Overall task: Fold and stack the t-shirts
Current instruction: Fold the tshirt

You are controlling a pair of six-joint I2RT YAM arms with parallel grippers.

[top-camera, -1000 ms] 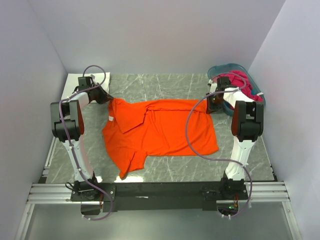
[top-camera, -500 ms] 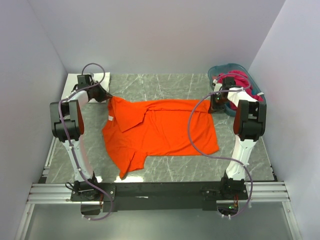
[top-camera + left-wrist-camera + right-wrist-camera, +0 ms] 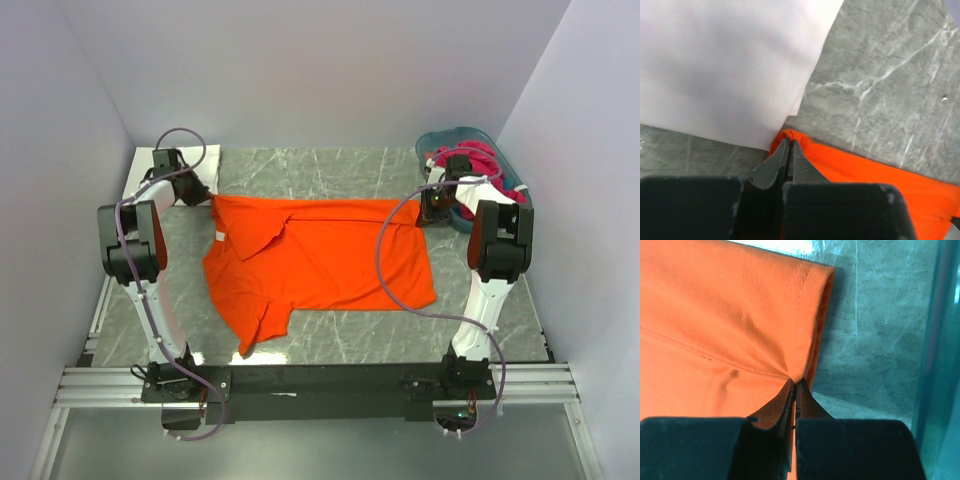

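Our left tool [image 3: 789,146] and right tool [image 3: 794,386] each pinch the bright orange cloth t-shirt [image 3: 320,255]; the teal plastic basket [image 3: 460,131] holds magenta cloth t-shirts [image 3: 482,158].

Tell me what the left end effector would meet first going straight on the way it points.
The left end effector, shut on a corner of the orange t-shirt, would probably meet the white sheet just beyond; height is unclear.
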